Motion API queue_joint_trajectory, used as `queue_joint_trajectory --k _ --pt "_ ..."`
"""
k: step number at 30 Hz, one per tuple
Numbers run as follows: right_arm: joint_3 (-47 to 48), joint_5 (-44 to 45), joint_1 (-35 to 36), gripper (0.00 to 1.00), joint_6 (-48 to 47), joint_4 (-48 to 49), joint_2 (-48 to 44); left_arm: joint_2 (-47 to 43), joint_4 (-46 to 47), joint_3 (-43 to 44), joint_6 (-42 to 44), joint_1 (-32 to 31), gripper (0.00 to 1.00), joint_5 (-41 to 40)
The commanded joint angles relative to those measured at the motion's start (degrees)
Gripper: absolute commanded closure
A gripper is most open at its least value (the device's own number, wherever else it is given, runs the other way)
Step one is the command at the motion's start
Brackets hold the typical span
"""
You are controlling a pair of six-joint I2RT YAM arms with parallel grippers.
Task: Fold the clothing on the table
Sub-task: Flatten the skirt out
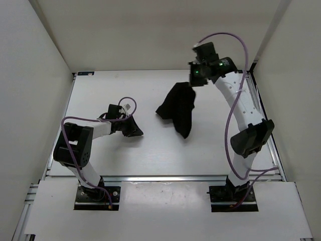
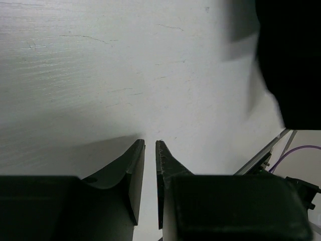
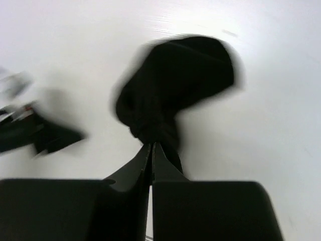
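Right up close in the right wrist view, the right pincer [image 3: 151,145] has its two black fingers pressed tight together. A small bunch of the clothing [image 3: 175,85] is caught between the tips. The rest of the black cloth hangs down from that one spot in a lumpy heap. It is not spread out flat.

From above, the clothing hangs over the far half of the table [image 1: 125,160], closer to the far right corner than to the far left one. Its lowest part reaches toward the middle. I cannot tell if that part touches the table.

The left pincer [image 2: 150,143] sits low over the left side of the table, well apart from the cloth. Its fingers are open only a little, and nothing is between them.

I think a few things could go wrong. Only a little bit of cloth is pinched, so it could slip out and drop in a pile. The cloth is all scrunched up too. If it is put down like that, the fold will be messy and full of wrinkles. Only one pincer has hold of it, so nothing pulls the other side straight. The hold is also close to the far edge, so some cloth could slide off the table there.
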Motion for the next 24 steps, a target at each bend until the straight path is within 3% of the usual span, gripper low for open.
queue_joint_trajectory --k 1,5,9,13,19,24 --pt "5.2 18.8 -12.4 1.00 6.8 -11.9 0.0 -4.4 0.0 -1.0 0.1 0.0 0.73 1.0" --pt "2.6 30.4 -15.0 1.00 7.2 -8.9 -5.4 -4.4 0.3 -1.6 0.3 0.7 0.73 0.7" --pt "-2.6 33.8 -11.4 1.00 5.0 -1.7 -10.4 -5.0 0.1 -1.7 0.2 0.3 0.73 1.1" --pt "-2.9 29.1 -7.3 1.00 2.8 -0.2 -7.4 -5.4 -0.4 -1.6 0.3 0.7 0.73 1.1" --pt "-1.9 14.0 -0.2 0.99 3.6 -2.3 3.1 -6.4 -0.2 -2.2 0.3 0.9 0.73 1.7" --pt "8.2 1.0 8.5 1.00 1.6 -1.3 11.0 -7.2 -0.3 -2.7 0.3 1.5 0.73 1.7"
